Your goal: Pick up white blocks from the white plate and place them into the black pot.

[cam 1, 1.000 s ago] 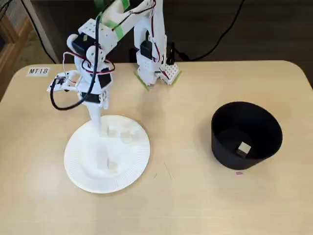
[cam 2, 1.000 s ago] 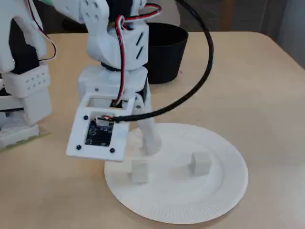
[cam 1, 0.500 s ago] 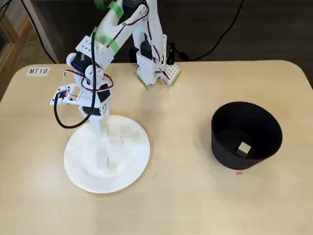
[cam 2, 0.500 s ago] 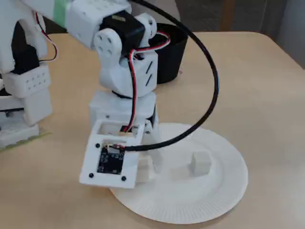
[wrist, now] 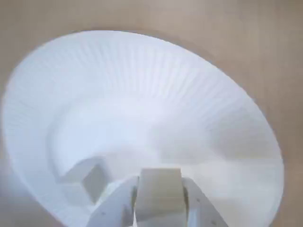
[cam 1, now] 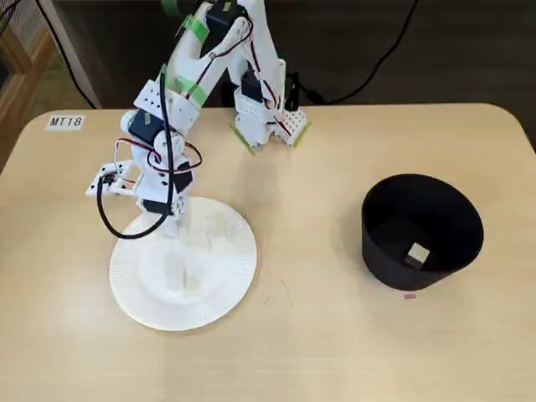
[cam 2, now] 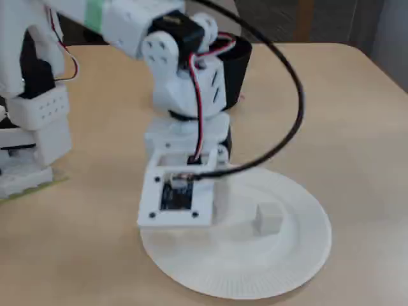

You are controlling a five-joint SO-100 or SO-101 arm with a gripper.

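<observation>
Gripper [wrist: 158, 208] low over the far-left part of the white plate [cam 1: 134, 289], closed on a white block [wrist: 158, 191] held squarely between the two fingers in the wrist view. Second block [wrist: 92, 177] just beside on the plate floor, apparently apart from the held one; third block [cam 2: 269, 217] further out in a fixed view, with faint pale lumps on the plate in the top-down fixed view too washed out to count. Black pot [cam 1: 421, 230] well apart on the right of the tabletop [cam 1: 318, 335], one block [cam 1: 416, 254] already inside. Best handled by keeping the squeeze firm and lifting straight up before any sideways swing, so as not to nudge the neighbour or tilt the light plate. Then high enough to clear the pot's rim, centred over the opening, and only there a release.
</observation>
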